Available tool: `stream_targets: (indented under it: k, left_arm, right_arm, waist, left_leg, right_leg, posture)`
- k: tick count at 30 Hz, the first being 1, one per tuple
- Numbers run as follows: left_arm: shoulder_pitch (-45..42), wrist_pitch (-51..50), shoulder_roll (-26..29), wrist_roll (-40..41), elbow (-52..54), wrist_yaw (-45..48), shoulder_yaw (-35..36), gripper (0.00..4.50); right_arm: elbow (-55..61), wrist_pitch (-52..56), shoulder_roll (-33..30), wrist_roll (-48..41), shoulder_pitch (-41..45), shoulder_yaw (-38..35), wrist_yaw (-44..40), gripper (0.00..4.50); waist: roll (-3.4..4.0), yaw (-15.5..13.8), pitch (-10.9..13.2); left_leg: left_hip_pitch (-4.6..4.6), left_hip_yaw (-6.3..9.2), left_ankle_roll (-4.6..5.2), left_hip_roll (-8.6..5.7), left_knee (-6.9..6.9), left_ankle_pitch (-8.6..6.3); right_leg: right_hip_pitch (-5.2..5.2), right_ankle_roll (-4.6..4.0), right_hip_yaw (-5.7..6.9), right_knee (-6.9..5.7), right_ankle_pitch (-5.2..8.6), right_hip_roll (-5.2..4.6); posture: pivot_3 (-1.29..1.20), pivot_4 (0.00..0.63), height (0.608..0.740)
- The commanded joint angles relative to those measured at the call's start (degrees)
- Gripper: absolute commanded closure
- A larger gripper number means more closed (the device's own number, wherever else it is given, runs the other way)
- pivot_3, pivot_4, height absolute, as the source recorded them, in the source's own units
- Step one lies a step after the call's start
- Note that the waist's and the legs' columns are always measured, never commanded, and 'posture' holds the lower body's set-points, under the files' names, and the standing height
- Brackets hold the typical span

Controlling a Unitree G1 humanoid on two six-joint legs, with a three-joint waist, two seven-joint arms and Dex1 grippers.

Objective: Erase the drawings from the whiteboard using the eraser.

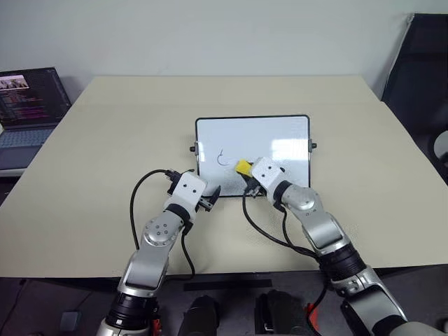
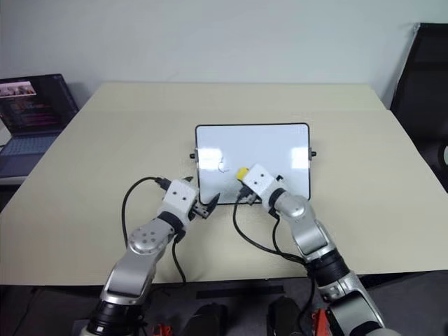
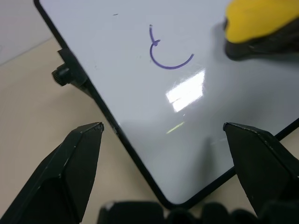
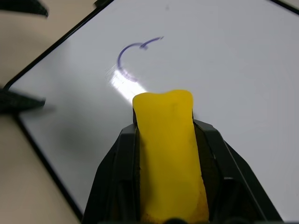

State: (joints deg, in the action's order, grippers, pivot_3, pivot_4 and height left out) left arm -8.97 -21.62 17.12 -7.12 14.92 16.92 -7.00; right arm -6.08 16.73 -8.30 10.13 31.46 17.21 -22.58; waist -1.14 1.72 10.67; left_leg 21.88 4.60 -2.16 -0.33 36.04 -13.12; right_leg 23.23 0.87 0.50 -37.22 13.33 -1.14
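The whiteboard point(image 1: 269, 133) lies flat in the middle of the table, with a black frame and small knobs on its short sides. On its left half shows one of the drawings point(image 3: 170, 60), a thin purple curve with a small hook. Just right of that mark, my right gripper point(image 4: 166, 123) is shut on the yellow eraser point(image 1: 242, 166), held over the board's near part. The eraser's dark underside faces the board. My left gripper point(image 3: 163, 128) is open at the board's near left corner, with nothing between its fingers.
An open laptop point(image 1: 28, 105) sits at the table's far left edge. A black chair point(image 1: 420, 77) stands beyond the right side. Black cables point(image 1: 140, 192) loop from both wrists over the near table. Beige tabletop point(image 1: 105, 140) surrounds the board.
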Motion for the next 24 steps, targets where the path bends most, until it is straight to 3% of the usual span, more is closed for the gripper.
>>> stream_targets:
  k: [1, 12, 24]
  left_arm:
    - [-0.42, 1.54, -0.13, 0.06, 1.44, -0.20, 0.14, 0.00]
    - [1.18, 0.76, -0.17, -0.20, 3.24, -0.88, 0.82, 0.00]
    - [1.31, -0.32, -0.46, -0.27, 4.04, -1.65, 0.76, 0.00]
  right_arm:
    - [-3.12, -5.05, 3.22, -0.98, 4.66, -1.41, 2.87, 3.28]
    - [-15.36, -7.56, 7.24, 4.17, 9.55, 5.29, 2.18, 3.28]
    - [-8.23, -2.89, -1.36, 7.38, 3.25, 5.19, -1.31, 3.28]
  waist:
    - [0.00, 0.01, 0.00]
    - [0.01, -0.03, 0.01]
    - [-0.01, -0.62, -0.01]
  left_leg:
    - [0.01, 0.00, 0.00, 0.00, -0.02, 0.00]
    - [0.09, -0.05, 0.00, 0.03, -0.14, 0.00]
    - [0.03, 0.04, 0.00, 0.01, -0.06, 0.00]
  right_leg:
    - [0.03, 0.00, 0.00, 0.00, 0.00, 0.01]
    - [0.09, -0.03, -0.07, 0.11, 0.01, -0.05]
    - [0.00, -0.02, 0.02, 0.05, 0.00, -0.06]
  posture:
    - [0.00, 0.150, 0.740]
    - [0.00, 0.150, 0.740]
    - [0.00, 0.150, 0.740]
